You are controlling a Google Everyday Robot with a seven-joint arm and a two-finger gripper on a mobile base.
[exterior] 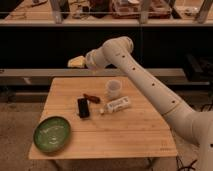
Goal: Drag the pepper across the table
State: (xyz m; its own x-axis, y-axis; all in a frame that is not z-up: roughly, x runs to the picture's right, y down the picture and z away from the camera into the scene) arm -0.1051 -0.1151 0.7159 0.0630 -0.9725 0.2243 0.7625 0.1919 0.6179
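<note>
- Green bowl [51,134] sits on the table's [125,131] near-left corner; white cup [113,89] stands near the pepper [91,98].
- My gripper [79,62] hovers over the far edge; I cannot tell its state.

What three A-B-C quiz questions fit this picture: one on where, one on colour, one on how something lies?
1. Where is the pepper? A on the floor; B on the table beside the black phone; C on a shelf.
2. What colour is the bowl? A green; B blue; C red.
3. How is the white bottle? A standing; B lying on its side; C broken.
Answers: B, it lies by the phone, the gripper up at the table's back edge; A, it is green; B, it lies flat.
</note>
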